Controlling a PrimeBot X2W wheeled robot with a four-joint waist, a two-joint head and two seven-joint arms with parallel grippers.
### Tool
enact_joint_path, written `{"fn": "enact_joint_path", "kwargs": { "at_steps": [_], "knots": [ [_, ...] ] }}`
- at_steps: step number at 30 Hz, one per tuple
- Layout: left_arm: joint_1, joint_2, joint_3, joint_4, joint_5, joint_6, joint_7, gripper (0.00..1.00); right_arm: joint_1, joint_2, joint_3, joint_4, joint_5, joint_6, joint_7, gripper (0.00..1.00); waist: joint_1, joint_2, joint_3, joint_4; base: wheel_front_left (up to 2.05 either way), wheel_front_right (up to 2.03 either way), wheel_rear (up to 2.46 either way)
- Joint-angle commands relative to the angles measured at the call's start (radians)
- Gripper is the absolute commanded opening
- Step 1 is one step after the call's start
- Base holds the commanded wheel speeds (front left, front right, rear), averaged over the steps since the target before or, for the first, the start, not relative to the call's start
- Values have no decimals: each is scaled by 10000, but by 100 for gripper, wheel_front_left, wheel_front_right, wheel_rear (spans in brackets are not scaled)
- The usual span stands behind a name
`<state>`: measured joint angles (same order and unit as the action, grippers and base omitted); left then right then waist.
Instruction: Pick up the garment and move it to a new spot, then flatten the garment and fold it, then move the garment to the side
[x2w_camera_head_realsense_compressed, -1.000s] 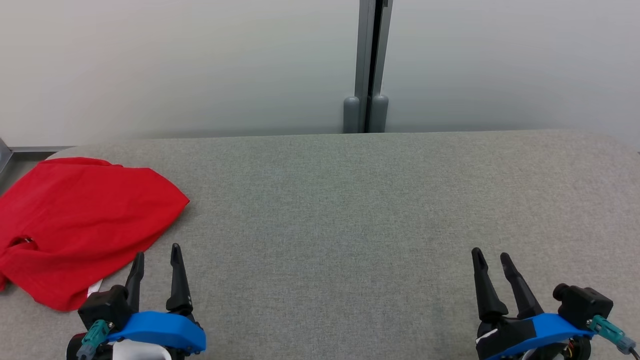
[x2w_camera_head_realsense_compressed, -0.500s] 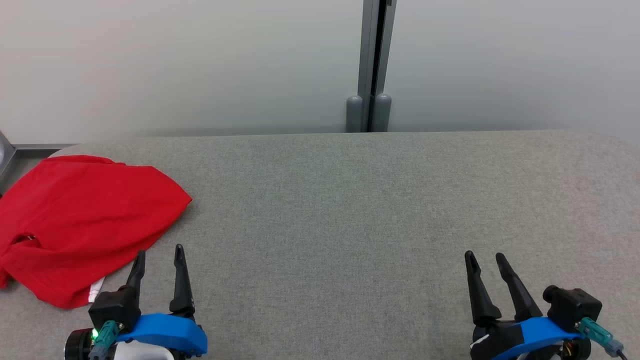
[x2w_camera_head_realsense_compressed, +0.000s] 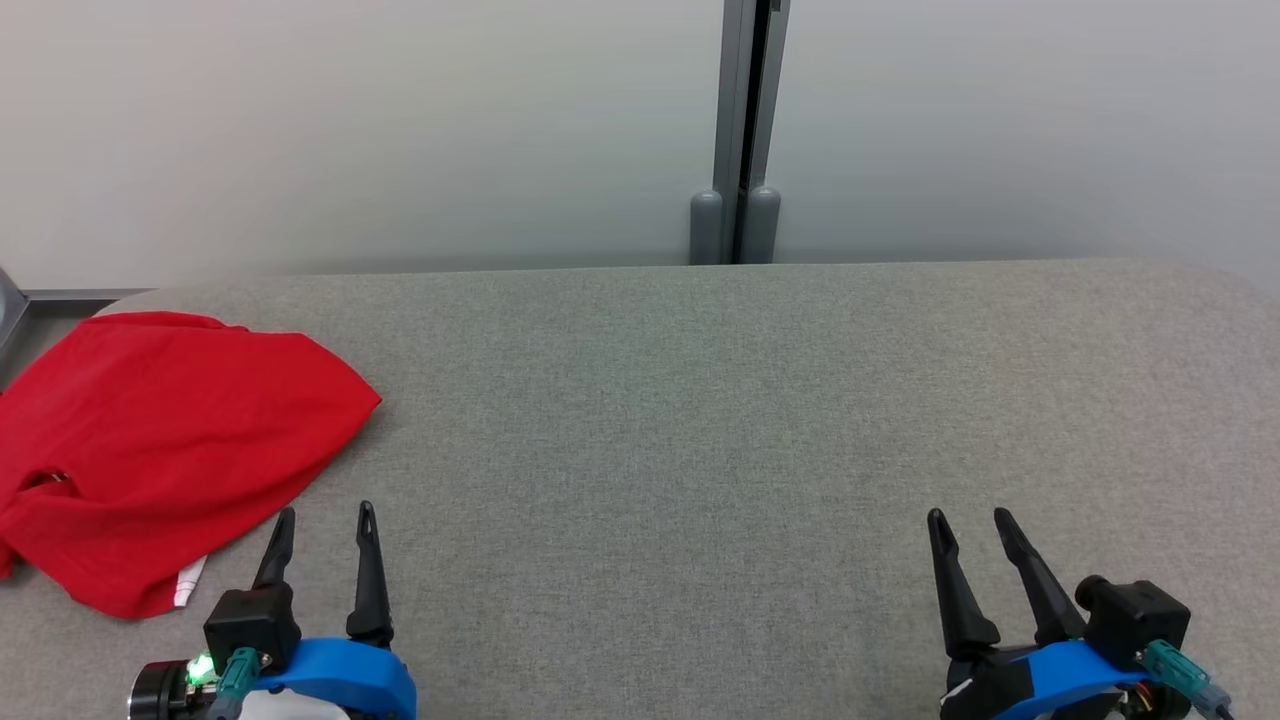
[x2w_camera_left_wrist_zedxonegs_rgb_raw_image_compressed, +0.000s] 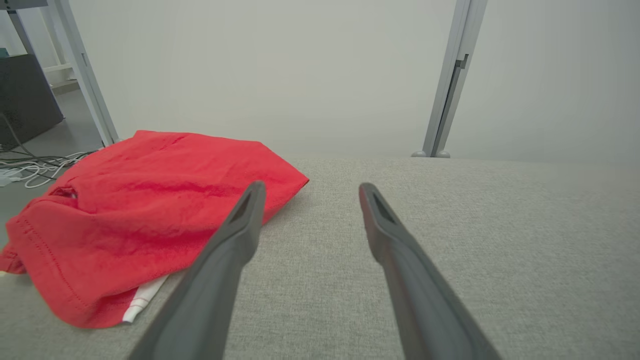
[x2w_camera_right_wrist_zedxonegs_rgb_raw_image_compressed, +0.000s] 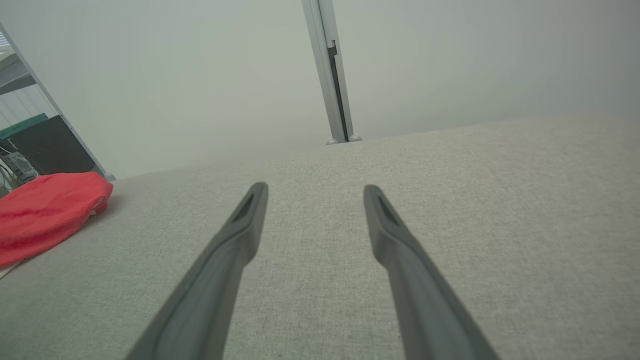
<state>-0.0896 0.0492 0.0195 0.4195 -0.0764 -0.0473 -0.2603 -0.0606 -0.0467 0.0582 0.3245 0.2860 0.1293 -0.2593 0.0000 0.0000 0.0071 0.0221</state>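
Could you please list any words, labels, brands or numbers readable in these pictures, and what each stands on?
No text can be read.
The white tag sticking out from under the red garment carries red markings, but they are too small and blurred to read.

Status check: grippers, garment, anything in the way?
Left gripper open, empty, just right of the red garment. Right gripper open, empty, over the table. Garment crumpled at table's left end, untouched. Nothing seen blocking.
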Motion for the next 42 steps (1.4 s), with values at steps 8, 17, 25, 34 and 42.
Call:
{"fn": "enact_joint_path", "kwargs": {
  "at_steps": [8, 17, 25, 34, 42],
  "knots": [
    [-214, 18, 56, 243, 84, 98, -64, 100, -77, -64, -118, 142, -247, 25, -69, 100, 0, 0, 10, -30, 0, 0, 0],
    [-241, 18, 62, 251, 2, 97, -64, 100, -55, -64, -125, 220, -267, 25, -69, 100, 0, 0, 0, 35, 0, 0, 0],
    [-323, 21, 150, 210, 21, 92, -64, 100, 16, -60, -149, 165, -229, 25, -68, 100, 0, 0, 72, 418, 0, 0, 0],
    [-308, 48, 494, -43, 66, 179, -62, 100, 0, -61, -110, 87, -235, 24, -68, 100, 0, 0, 198, 1657, 0, 0, 0],
    [-199, 93, 873, -267, 27, 207, -64, 100, -101, -61, -141, 95, -312, 24, -66, 100, 0, 0, 362, 2927, 0, 0, 0]
  ]
}}
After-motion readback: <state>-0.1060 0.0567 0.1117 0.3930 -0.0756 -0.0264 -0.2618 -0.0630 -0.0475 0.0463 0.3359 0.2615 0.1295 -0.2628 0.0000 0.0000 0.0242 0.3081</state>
